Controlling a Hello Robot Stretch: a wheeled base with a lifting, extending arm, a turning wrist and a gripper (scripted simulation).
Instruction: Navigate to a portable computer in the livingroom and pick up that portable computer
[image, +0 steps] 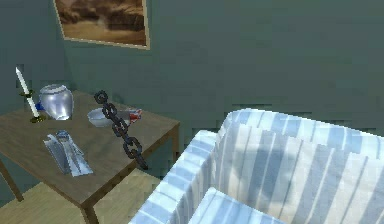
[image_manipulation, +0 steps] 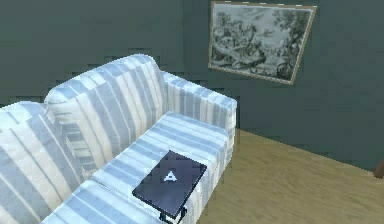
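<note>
Evidently, the portable computer (image_manipulation: 170, 182) lay closed and flat on the striped sofa (image_manipulation: 100, 110), on the seat cushion near the seat's front edge. It was judged a stiff, thin, moderately heavy slab with a smooth and possibly slippery lid, best taken by its rim nearest that front edge, since the soft cushion would yield under pressure. The arm side view showed the computer, while the forward view showed a wooden table (image: 30, 150) carrying a candle (image: 20, 85) and a vase (image: 56, 100); the state of the fingers could not be told.
</note>
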